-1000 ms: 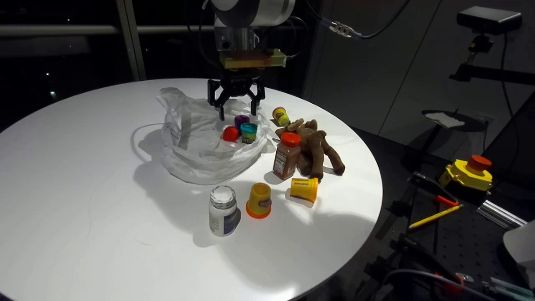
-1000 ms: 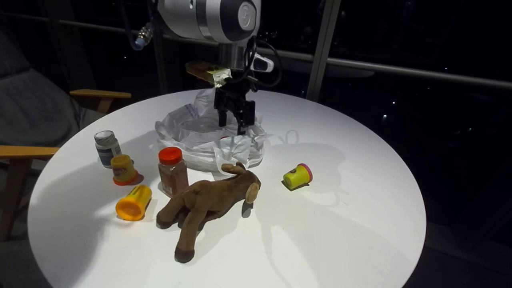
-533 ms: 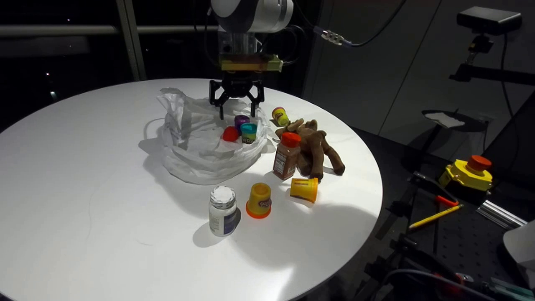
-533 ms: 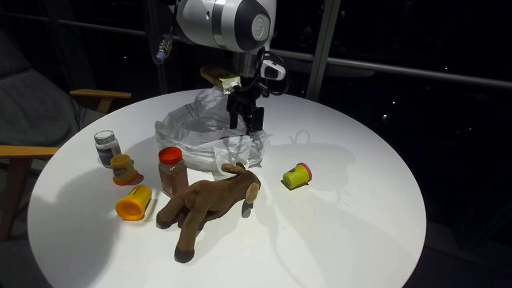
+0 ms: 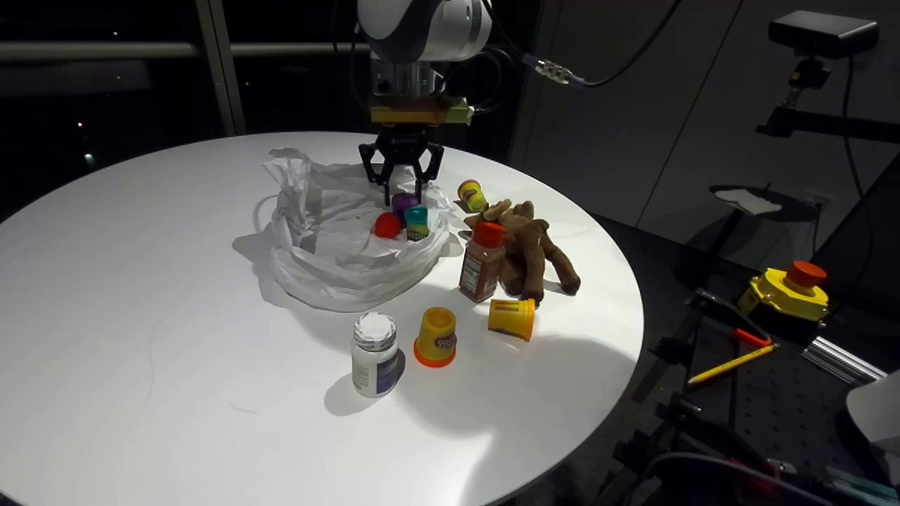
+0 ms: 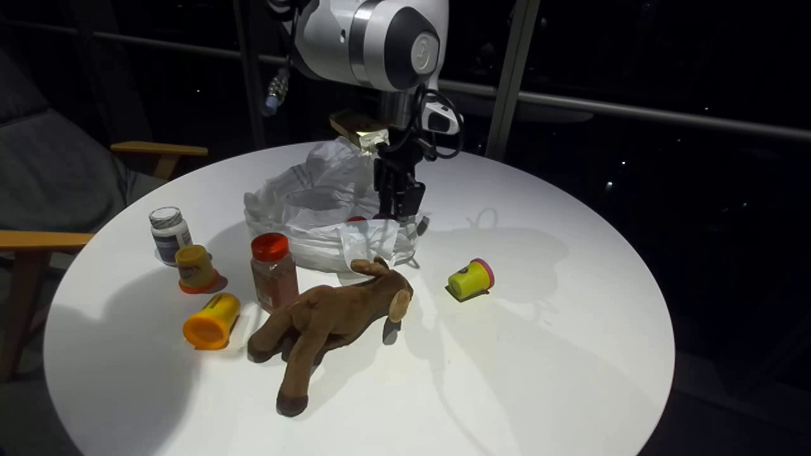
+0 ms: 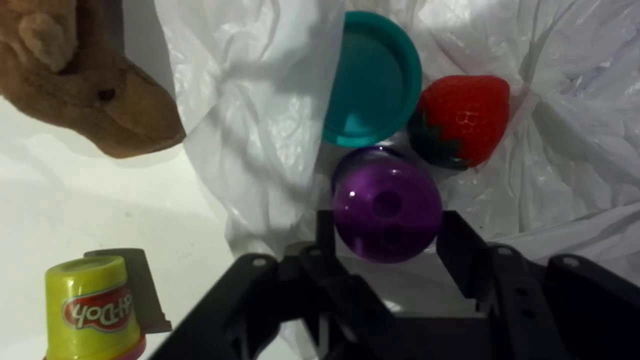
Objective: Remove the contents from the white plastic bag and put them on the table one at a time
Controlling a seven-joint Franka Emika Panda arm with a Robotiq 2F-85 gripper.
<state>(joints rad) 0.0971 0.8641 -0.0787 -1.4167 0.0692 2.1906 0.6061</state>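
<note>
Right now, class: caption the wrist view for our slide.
Hand straddling a purple object beside a teal lid and strawberry in a white bag.

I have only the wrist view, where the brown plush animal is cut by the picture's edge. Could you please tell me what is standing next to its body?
Observer: In both exterior views, a see-through jar with a red lid stands upright beside the brown plush animal.

Operator: Thank you. In the white plastic bag I see a round teal plastic lid. Does it lie loose, or does it close something?

Observer: It closes something: in an exterior view it sits on top of a small, round, greenish tub with printing on its side.
</note>
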